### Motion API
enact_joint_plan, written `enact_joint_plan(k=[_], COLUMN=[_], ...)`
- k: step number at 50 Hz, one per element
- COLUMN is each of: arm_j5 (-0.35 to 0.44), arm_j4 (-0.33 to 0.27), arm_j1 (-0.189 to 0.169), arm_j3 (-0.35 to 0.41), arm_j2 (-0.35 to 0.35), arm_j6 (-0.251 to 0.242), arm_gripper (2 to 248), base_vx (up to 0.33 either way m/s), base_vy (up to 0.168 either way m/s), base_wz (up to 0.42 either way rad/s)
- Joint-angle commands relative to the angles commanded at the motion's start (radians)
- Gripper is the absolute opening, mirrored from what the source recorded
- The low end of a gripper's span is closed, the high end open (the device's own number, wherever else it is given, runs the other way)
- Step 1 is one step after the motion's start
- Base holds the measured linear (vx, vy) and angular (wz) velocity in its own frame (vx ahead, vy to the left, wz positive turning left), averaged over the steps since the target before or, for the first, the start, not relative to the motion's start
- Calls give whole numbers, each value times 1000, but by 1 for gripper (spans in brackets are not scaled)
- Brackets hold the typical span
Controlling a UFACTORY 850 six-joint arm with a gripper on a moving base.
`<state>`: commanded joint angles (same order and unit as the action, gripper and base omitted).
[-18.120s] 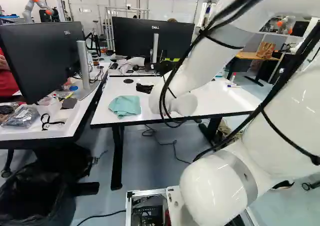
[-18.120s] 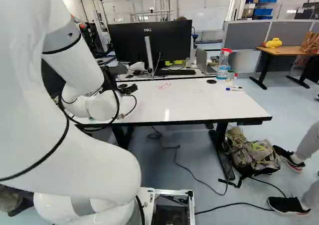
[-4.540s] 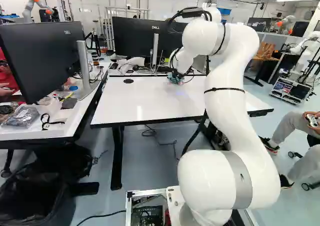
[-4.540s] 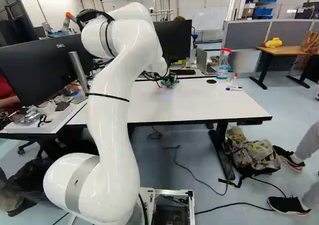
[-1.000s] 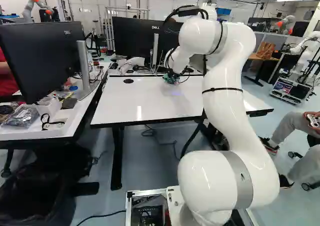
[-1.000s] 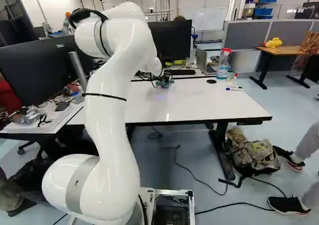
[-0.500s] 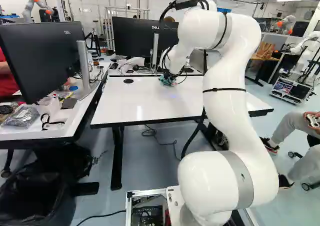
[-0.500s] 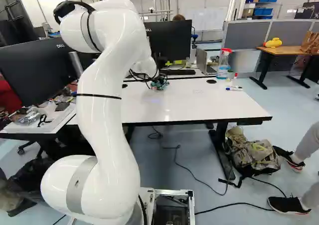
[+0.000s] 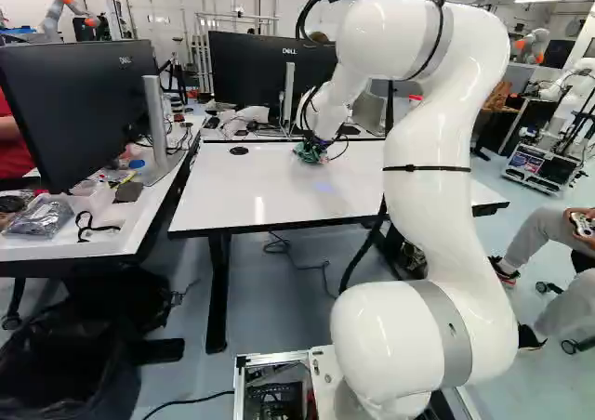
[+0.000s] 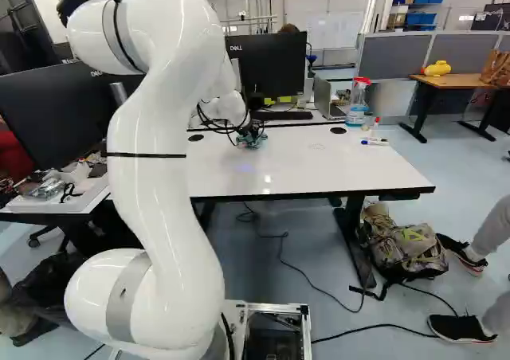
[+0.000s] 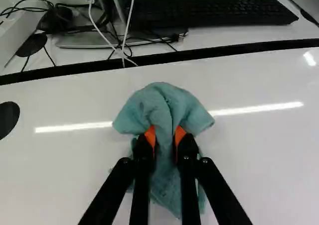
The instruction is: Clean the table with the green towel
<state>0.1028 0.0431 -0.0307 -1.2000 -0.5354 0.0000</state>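
Hand (image 11: 165,135), one: grasping the green towel (image 11: 167,98), bunched, at the far part of the worktop (image 10: 319,169). Towel: shifted well toward the far edge, carried by the hand. Red scribble: no longer showing. Faint mark (image 10: 316,146): remaining; wiping probably unfinished.

Left and right base cameras look ahead, sharing that table (image 10: 319,165), from well behind the gripper (image 9: 314,150); the wrist one peers closely along it.
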Motion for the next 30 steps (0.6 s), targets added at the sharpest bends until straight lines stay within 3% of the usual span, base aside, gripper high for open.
enact_joint_plan(k=[14, 30], arm_j5=[0, 0], arm_j4=[0, 0], arm_j1=[-1, -1], arm_j3=[77, 86], arm_j2=[58, 87], arm_j6=[0, 0], arm_gripper=[61, 61], base_vx=[0, 0], base_vy=[0, 0], base_wz=[0, 0])
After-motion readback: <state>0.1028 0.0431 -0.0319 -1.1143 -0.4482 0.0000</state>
